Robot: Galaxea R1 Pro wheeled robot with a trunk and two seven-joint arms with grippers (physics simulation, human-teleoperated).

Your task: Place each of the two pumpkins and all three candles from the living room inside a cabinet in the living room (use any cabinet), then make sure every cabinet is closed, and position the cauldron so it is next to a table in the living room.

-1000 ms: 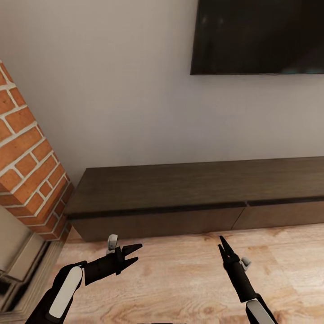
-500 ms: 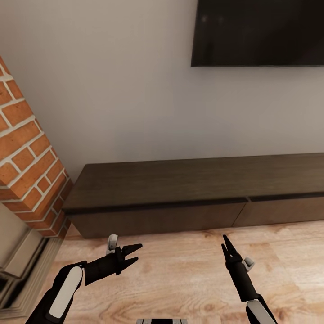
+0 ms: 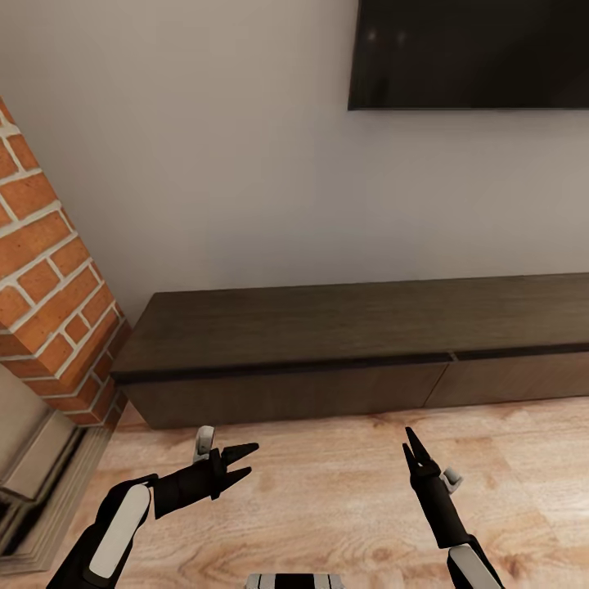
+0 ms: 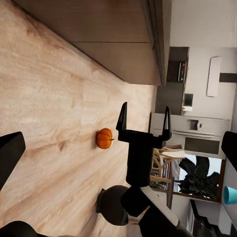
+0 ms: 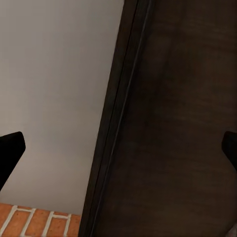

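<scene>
Left claw [image 3: 242, 460]: fingers spread, nothing between them, hanging over the wood floor [image 3: 327, 491] just in front of the cabinet [image 3: 327, 327]. Right claw [image 3: 411, 446]: fingers parted, empty, also over the floor short of the cabinet front. In the left wrist view the right claw [image 4: 143, 118] shows with both fingers wide apart.

Cabinet: long, low, dark brown, set against the pale wall [image 3: 229, 164]; both visible drawer fronts sit flush, closed, with the seam between them to the right of the cabinet's middle. Its plank top is bare. The right wrist view looks at the cabinet's front [image 5: 182, 123] with the wall beyond it.

Left of the cabinet: brick column [image 3: 49, 286], its corner touching or just beside the cabinet's end. Above the cabinet, on the wall: dark TV screen [image 3: 466, 49].

One pumpkin [image 4: 104, 138] lies on the floor in the left wrist view, well apart from the cabinet front. Near it, a dark round body [image 4: 114, 205], partly hidden by the right arm; cannot tell for certain that it is the cauldron.

Against a second ago: whole head view has shifted, the cabinet and TV sitting slightly higher in frame, the brick column a little further left. The camera moved, not the furniture. Both claws hold the same pose and the same spread.
</scene>
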